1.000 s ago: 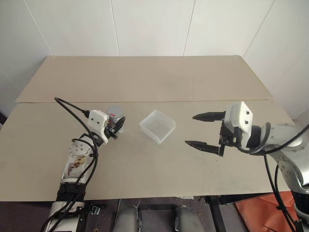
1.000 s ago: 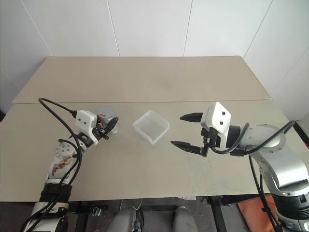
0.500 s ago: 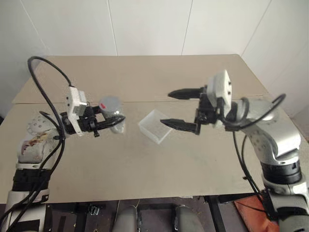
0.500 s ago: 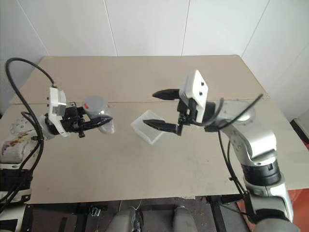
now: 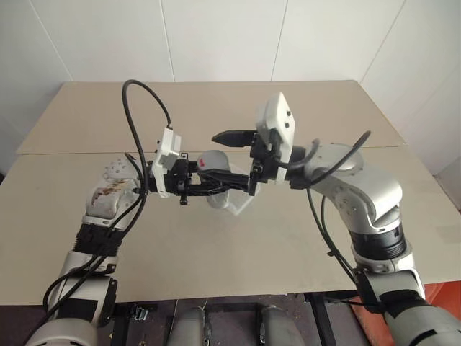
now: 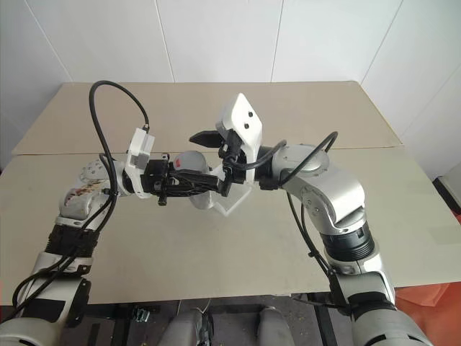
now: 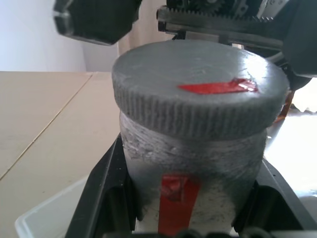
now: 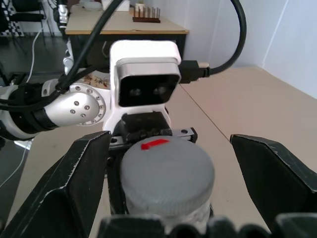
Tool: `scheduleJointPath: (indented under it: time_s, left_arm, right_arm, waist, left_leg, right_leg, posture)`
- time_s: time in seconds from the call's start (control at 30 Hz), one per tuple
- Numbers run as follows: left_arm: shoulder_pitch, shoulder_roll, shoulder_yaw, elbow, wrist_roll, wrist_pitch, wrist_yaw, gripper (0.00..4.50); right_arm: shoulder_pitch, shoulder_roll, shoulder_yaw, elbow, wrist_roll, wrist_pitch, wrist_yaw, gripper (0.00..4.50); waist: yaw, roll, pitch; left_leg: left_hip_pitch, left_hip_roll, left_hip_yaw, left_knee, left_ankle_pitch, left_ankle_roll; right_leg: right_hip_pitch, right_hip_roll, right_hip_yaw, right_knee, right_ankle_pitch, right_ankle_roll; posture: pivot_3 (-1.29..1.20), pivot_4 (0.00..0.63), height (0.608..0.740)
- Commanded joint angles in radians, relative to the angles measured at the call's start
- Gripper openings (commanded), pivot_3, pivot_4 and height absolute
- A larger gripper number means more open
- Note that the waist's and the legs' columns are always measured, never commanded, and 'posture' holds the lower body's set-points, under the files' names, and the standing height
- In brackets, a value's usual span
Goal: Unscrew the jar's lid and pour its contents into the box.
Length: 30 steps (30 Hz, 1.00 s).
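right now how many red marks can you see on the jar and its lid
2. One red strip lies across the top of the lid, and one runs down the side of the jar, which the left gripper holds. Others may be hidden on the far side.

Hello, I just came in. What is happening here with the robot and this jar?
The left gripper is shut on the jar and holds it up above the table, over the clear box. The grey lid is on the jar. The right gripper is open, with one finger on each side of the lid, not yet closed on it. Unscrewing has not begun and nothing is poured.
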Motion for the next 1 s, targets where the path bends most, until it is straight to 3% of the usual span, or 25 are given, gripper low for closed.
scheduleJointPath:
  time_s: [0.03,0.27,0.37,0.5,0.57,0.7,0.8,1.0]
  left_arm:
    - [-0.031,-0.005,0.007,-0.003,0.010,-0.032,-0.023,1.94]
    - [-0.030,-0.003,0.014,-0.009,0.020,-0.040,-0.034,1.94]
    - [-0.027,-0.002,0.018,-0.014,0.019,-0.040,-0.033,1.94]
    - [-0.025,-0.002,0.021,-0.023,0.015,-0.038,-0.032,1.94]
    - [-0.029,0.000,0.024,-0.028,0.008,-0.035,-0.037,1.94]
    - [-0.072,0.009,0.013,-0.035,-0.017,-0.007,-0.105,1.94]
    - [-0.097,0.022,-0.007,-0.063,-0.038,0.019,-0.188,1.94]
    - [-0.098,0.020,-0.021,-0.083,-0.038,0.038,-0.219,1.94]
  right_arm:
    - [-0.028,0.009,0.000,-0.003,-0.008,-0.003,0.003,4.50]
    - [-0.036,0.023,0.014,0.039,-0.010,-0.010,0.035,4.50]
    - [-0.042,0.028,0.010,0.056,-0.007,-0.016,0.051,3.89]
    - [-0.048,0.026,0.005,0.087,0.000,-0.042,0.113,2.74]
    - [-0.055,0.021,0.013,0.123,0.004,-0.081,0.190,2.74]
    - [-0.101,0.028,0.062,0.308,0.004,-0.299,0.562,2.74]
    - [-0.236,0.070,0.115,0.588,-0.008,-0.438,0.834,2.74]
    - [-0.389,0.123,0.206,0.900,-0.035,-0.633,0.872,2.74]
  waist:
    - [-0.003,0.000,0.000]
    - [-0.005,0.000,0.000]
    - [-0.006,0.000,0.000]
    - [-0.006,0.000,0.000]
    - [-0.006,0.000,0.000]
    - [-0.006,0.000,0.000]
    - [-0.010,0.000,0.000]
    - [-0.024,0.001,0.000]
  left_leg:
    - [0.000,0.000,0.000,0.000,0.000,0.000]
    - [0.000,0.000,-0.001,0.000,0.000,0.000]
    - [0.000,0.000,-0.001,0.000,0.000,0.000]
    - [0.000,0.000,-0.001,0.000,0.000,0.000]
    - [0.000,0.000,-0.001,0.000,0.000,0.000]
    - [0.000,0.000,0.000,0.000,0.000,0.000]
    - [0.000,0.000,0.000,0.000,0.000,0.000]
    - [0.001,0.001,0.000,-0.001,0.001,-0.001]
  right_leg:
    - [0.000,0.000,0.000,0.000,0.000,0.000]
    - [0.000,0.000,0.000,0.000,0.000,0.000]
    - [0.000,0.000,0.000,0.000,0.000,0.000]
    - [0.000,0.000,0.000,0.000,0.000,0.000]
    - [0.000,0.000,0.000,0.000,0.000,0.000]
    - [0.000,0.000,0.000,0.000,0.000,0.000]
    - [0.000,0.000,0.000,0.000,0.000,0.000]
    - [-0.001,0.002,0.001,0.001,0.000,0.000]
  posture:
    - [0.00,0.150,0.740]
    - [0.00,0.150,0.740]
    - [0.00,0.150,0.740]
    - [0.00,0.150,0.740]
    - [0.00,0.150,0.740]
    - [0.00,0.150,0.740]
    - [0.00,0.150,0.740]
    - [0.00,0.150,0.740]
